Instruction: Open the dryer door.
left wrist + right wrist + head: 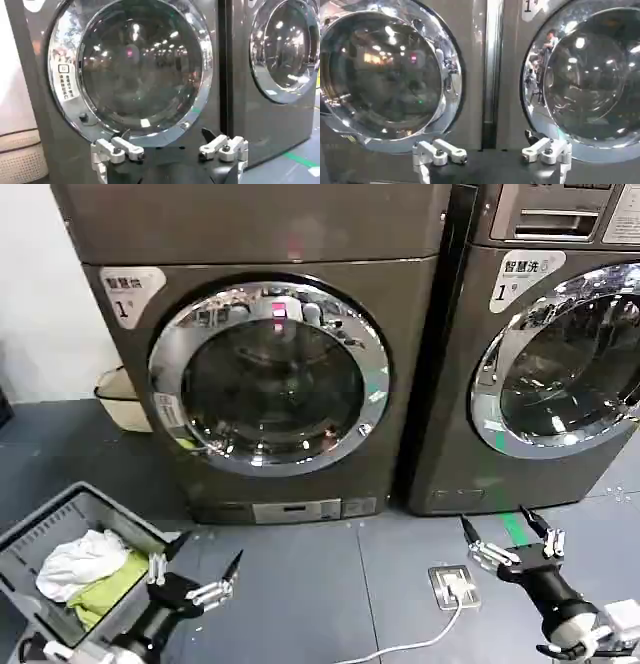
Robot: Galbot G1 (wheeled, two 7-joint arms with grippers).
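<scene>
The dryer door (268,376) is sitting shut – apparently latched – on the left-hand machine while the left gripper (195,573) and right gripper (507,537) are hovering low, jaws spread – the approach is pending, needing a reach to the chrome ring's edge.

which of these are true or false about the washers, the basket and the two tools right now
1. The round chrome-ringed dryer door is shut. True.
2. The left tool grips the door ring. False: it hangs open above the floor, apart from the door.
3. The grey plastic laundry basket holds white and green cloth. True.
4. The right tool is shut on a cable. False: it is open, holding nothing.
5. The dryer stands at the robot's left of the second machine. True.
</scene>
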